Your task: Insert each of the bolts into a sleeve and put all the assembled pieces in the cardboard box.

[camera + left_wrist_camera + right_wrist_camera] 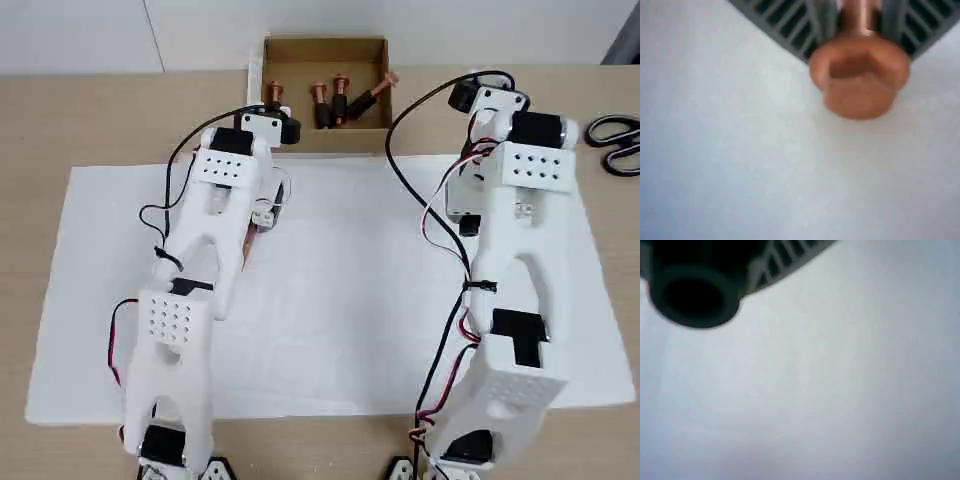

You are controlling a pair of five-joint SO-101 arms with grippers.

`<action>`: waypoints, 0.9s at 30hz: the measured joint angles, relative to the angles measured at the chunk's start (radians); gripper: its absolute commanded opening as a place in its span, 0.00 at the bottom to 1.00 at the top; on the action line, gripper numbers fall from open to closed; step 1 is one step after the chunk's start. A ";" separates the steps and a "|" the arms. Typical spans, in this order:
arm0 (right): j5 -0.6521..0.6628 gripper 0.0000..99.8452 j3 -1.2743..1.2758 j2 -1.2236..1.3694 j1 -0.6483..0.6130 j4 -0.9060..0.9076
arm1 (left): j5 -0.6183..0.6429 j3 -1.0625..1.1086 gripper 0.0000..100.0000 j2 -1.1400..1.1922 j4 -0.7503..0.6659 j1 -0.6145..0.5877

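My left gripper is shut on a copper bolt; the bolt's hexagonal head pokes out past the grey ribbed fingers, close above the white mat. In the high view this gripper hangs over the mat's far left part, below the cardboard box. My right gripper holds a black sleeve whose open end faces the camera, one ribbed finger beside it. From above, the right gripper sits over the mat's far right part. Several bolt-and-sleeve pieces lie in the box.
A white mat covers the middle of the wooden table. Scissors lie at the right edge. The box stands just beyond the mat's far edge, between the two grippers. Cables hang from both arms.
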 measured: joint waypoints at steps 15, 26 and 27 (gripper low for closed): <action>0.000 0.00 -0.089 -0.006 0.000 0.021 | 0.000 -0.140 0.01 -0.167 0.092 -0.020; 0.000 0.00 -0.129 -0.371 -0.115 0.029 | 0.000 0.252 0.01 -0.667 0.094 -0.021; 0.000 0.00 -0.135 -0.410 -0.126 0.029 | 0.000 0.295 0.01 -0.704 0.094 -0.021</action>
